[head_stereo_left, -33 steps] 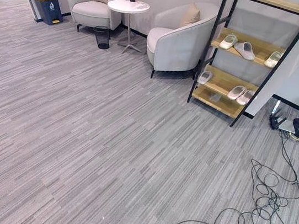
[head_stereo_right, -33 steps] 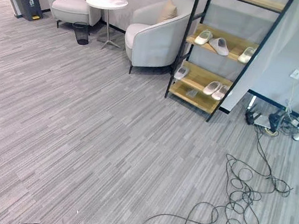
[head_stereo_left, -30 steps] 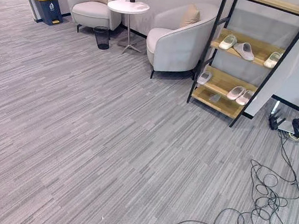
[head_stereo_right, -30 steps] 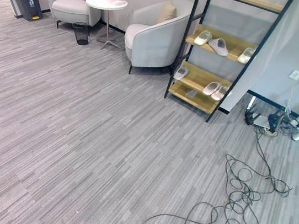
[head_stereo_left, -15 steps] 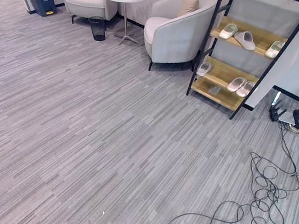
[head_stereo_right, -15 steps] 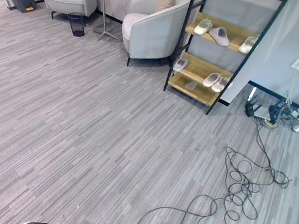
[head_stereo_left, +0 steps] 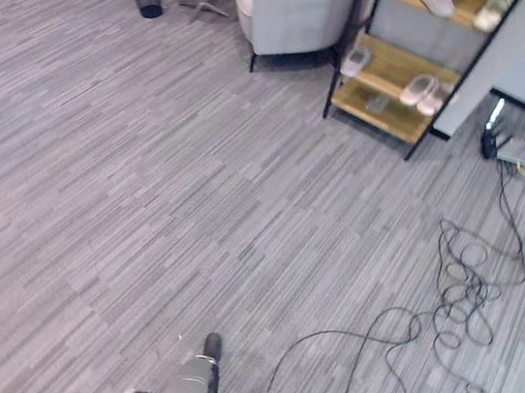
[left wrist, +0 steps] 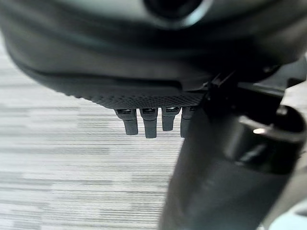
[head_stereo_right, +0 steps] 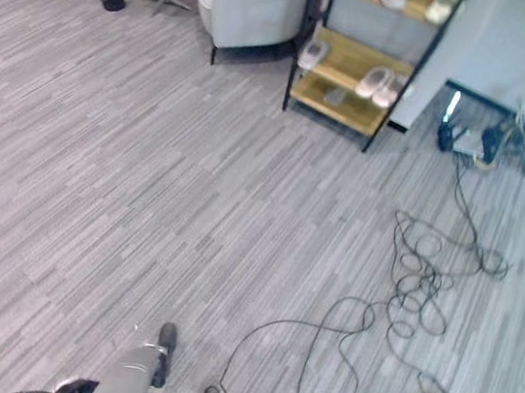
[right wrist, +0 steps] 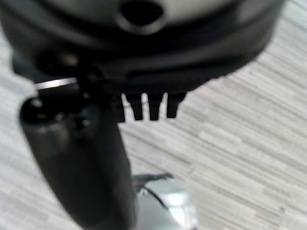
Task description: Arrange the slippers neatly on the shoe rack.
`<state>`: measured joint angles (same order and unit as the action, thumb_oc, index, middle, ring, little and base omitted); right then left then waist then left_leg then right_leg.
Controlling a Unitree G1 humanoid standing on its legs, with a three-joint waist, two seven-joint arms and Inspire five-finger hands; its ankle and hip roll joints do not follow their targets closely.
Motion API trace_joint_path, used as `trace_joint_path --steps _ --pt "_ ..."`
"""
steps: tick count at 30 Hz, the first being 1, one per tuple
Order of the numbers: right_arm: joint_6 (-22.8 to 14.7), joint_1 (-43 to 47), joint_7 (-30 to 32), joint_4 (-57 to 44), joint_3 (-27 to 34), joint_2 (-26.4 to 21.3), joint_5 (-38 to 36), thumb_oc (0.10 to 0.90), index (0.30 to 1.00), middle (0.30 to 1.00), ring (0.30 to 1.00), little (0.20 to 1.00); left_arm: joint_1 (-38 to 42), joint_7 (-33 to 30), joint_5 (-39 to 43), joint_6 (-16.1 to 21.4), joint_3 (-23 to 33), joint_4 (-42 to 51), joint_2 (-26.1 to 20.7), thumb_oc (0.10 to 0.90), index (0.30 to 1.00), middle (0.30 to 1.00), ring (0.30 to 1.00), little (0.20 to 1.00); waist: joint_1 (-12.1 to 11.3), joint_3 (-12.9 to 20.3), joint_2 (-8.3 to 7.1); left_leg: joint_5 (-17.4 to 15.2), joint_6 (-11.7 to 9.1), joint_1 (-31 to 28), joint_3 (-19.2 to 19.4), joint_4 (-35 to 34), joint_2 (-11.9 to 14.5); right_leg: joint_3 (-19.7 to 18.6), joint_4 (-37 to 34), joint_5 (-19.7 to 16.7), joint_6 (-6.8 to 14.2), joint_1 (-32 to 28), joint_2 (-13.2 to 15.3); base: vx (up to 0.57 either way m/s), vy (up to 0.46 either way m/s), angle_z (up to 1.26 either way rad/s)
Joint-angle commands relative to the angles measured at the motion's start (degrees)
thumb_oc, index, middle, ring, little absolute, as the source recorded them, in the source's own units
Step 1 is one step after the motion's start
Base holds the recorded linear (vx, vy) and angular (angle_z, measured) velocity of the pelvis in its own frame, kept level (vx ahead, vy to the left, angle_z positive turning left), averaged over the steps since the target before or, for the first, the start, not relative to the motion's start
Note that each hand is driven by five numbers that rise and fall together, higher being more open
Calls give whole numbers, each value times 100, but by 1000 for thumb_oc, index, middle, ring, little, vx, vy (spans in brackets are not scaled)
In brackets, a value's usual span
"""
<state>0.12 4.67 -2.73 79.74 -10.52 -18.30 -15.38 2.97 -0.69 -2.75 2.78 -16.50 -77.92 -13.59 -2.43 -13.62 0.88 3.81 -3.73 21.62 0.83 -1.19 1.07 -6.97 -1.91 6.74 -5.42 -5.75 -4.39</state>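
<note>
Grey carpet; shoe rack (head_stereo_left: 388, 82) at one o'clock; my hands (left wrist: 148, 122) hang straight-fingered, empty; loose cord (head_stereo_left: 459, 293) might trip me.

The left hand (left wrist: 148, 103) hangs above the floor, its short fingers (left wrist: 149, 125) straight and holding nothing. The right hand (right wrist: 144, 86) hangs likewise, fingers (right wrist: 154, 110) straight and empty, the thumb (right wrist: 81, 158) standing out beside them.
</note>
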Motion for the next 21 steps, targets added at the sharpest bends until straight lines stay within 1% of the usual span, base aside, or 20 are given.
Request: trace_joint_path --steps 1,2,3,4,5,6,7,8,9,10,11,12,13,14,15,16,17,18,20,21 --pt "-249 -186 110 -288 176 -255 56 800 900 900 900 900 17 -90 -51 65 196 -279 -268 800 900 900 900 900 -244 436 -106 421 60 61 -115 414 44 -7 165 506 802 -756 520 604 233 -104" --pt "-261 -168 114 -361 286 -244 7 800 900 900 900 900 -34 -114 -97 51 262 -384 -261 800 900 900 900 900 -270 634 -160 494 139 126 -106 669 -81 -109 338 414 949 -813 719 559 220 -83" --pt "-257 -156 111 -393 311 -229 -1 800 900 900 900 900 -45 -107 -112 48 296 -382 -286 800 900 900 900 900 -278 699 -186 427 191 38 -83 730 -118 -119 493 377 992 -734 798 773 321 -53" --pt "-267 -178 112 -413 323 -200 -21 800 900 900 900 900 -62 -124 -92 61 306 -355 -320 800 900 900 900 900 -282 769 -263 294 289 -36 -86 832 -257 -166 871 202 1112 -654 938 346 146 -27" --pt "-267 -178 112 -414 324 -202 -21 800 900 900 900 900 -62 -124 -92 61 306 -355 -318 800 900 900 900 900 -294 784 -247 304 285 -20 -85 828 -235 -179 870 186 1110 -631 919 449 234 -16" --pt "-271 -100 89 -564 256 -123 15 800 900 900 900 900 11 -168 -82 74 279 -261 -337 800 900 900 900 900 -219 731 -292 7 437 -253 -19 992 -394 -152 1947 -644 1405 -210 1091 225 134 -22" --pt "-270 -99 89 -564 257 -126 15 800 900 900 900 900 12 -168 -82 74 279 -261 -334 800 900 900 900 900 -231 745 -274 17 433 -237 -18 986 -371 -164 1941 -664 1402 -188 1070 445 307 3" --pt "-321 61 110 -816 137 -36 -47 800 900 900 900 900 247 -314 65 96 177 -52 -334 800 900 900 900 900 -61 597 -136 -277 620 -518 -42 1124 -470 -77 3145 -1613 1432 394 1165 208 174 16" --pt "-321 60 110 -816 137 -37 -47 800 900 900 900 900 247 -314 65 96 177 -52 -334 800 900 900 900 900 -63 600 -134 -277 620 -516 -42 1124 -468 -78 3144 -1614 1431 397 1163 339 256 45" --pt "-336 131 128 -961 118 11 -76 800 900 900 900 900 340 -377 118 108 135 47 -339 800 900 900 900 900 -21 549 -38 -391 688 -686 -52 1155 -439 41 3470 -1734 1394 601 1152 248 156 34" --pt "-357 175 147 -1020 113 43 -89 800 900 900 900 900 415 -417 144 124 114 101 -341 800 900 900 900 900 34 493 60 -495 748 -929 -94 1133 -421 177 3895 -1620 1346 877 1097 427 226 7" --pt "-385 183 172 -1062 79 90 -99 800 900 900 900 900 496 -465 163 152 82 185 -336 800 900 900 900 900 118 436 136 -645 800 -1231 -154 1091 -430 322 4082 -1310 1261 1188 1051 625 179 -14" --pt "-402 166 176 -1054 18 150 -96 800 900 900 900 900 634 -518 203 186 41 360 -302 800 900 900 900 900 292 385 218 -852 812 -1708 -274 1006 -462 556 3753 -713 1151 1579 913 731 91 -15" --pt "-407 132 181 -1047 -10 164 -80 800 900 900 900 900 715 -538 142 222 -45 470 -285 800 900 900 900 900 427 385 224 -992 800 -2019 -397 893 -498 659 3337 -423 1114 1786 721 866 -37 9" --pt "-414 77 190 -1026 15 119 -153 800 900 900 900 900 802 -550 -15 252 -217 527 -285 800 900 900 900 900 656 426 106 -1157 756 -2411 -551 705 -639 603 2308 -515 1218 2121 464 733 -113 23" --pt "-413 52 196 -991 47 101 -205 800 900 900 900 900 851 -526 -78 256 -269 515 -263 800 900 900 900 900 748 429 64 -1248 714 -2634 -600 574 -673 672 1655 -586 1265 2204 467 523 -97 33" --pt "-414 49 195 -990 46 95 -206 800 900 900 900 900 850 -526 -79 257 -271 513 -256 800 900 900 900 900 765 393 103 -1269 711 -2703 -625 549 -633 707 1601 -588 1259 2117 438 556 -130 60" --pt "-367 -7 215 -858 191 57 -287 800 900 900 900 900 876 -486 -192 257 -332 394 -150 800 900 900 900 900 915 461 94 -1478 582 -3024 -580 388 -600 1029 603 -833 1375 2378 692 512 -129 70" --pt "-327 -133 230 -639 378 30 -369 800 900 900 900 900 783 -440 -288 236 -351 206 -39 800 900 900 900 900 1039 539 216 -1591 503 -3378 -528 301 -467 1315 335 -1027 1392 2434 698 578 -176 65" --pt "-328 -213 249 -525 567 -26 -550 800 900 900 900 900 698 -406 -366 237 -360 96 6 800 900 900 900 900 1110 650 231 -1567 442 -3492 -523 316 -420 1273 296 -1079 1353 2330 691 527 -200 24"
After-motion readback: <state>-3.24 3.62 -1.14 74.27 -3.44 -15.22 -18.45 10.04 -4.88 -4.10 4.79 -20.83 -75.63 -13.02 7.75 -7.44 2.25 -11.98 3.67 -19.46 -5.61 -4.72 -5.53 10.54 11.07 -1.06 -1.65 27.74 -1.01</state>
